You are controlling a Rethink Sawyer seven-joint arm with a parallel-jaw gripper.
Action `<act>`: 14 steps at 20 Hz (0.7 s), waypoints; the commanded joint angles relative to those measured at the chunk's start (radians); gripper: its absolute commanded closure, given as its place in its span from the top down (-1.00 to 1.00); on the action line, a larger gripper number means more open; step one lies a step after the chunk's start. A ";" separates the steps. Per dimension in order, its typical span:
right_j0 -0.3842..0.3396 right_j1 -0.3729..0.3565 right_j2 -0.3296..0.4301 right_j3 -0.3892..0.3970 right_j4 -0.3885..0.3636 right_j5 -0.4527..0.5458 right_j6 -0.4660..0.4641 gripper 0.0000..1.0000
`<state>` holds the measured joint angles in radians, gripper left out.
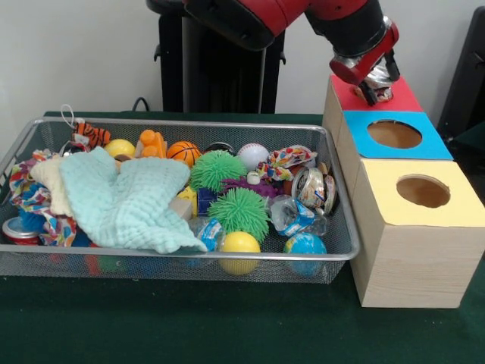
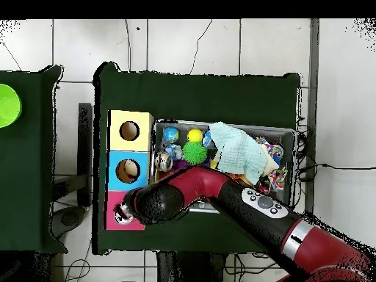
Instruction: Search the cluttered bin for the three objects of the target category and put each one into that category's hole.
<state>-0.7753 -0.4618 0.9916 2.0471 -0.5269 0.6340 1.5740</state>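
Note:
My gripper (image 1: 377, 89) hangs over the red-topped box (image 1: 405, 97) and is shut on a dented silver can (image 1: 379, 79). The can also shows in the overhead view (image 2: 123, 214), above the red top (image 2: 111, 200). The red box's hole is hidden under the gripper and can. The wire mesh bin (image 1: 189, 123) holds a printed can (image 1: 312, 187) at its right end, next to the boxes. A red can (image 1: 20, 230) lies at the bin's left end, partly under cloth.
The blue-topped box (image 1: 394, 134) and yellow-topped box (image 1: 423, 191) stand in a row with the red one. In the bin lie a pale green cloth (image 1: 129, 205), green spiky balls (image 1: 239, 212), other balls, a crushed bottle (image 1: 292, 216) and toys.

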 commanded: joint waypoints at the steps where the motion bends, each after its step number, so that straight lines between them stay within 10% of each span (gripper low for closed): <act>1: 0.044 -0.073 -0.154 -0.133 -0.044 0.312 -0.127 1.00; 14: 0.066 -0.123 -0.191 -0.157 -0.019 0.530 -0.133 1.00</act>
<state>-0.6867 -0.5625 0.9628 1.9514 -0.4693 0.9044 1.5740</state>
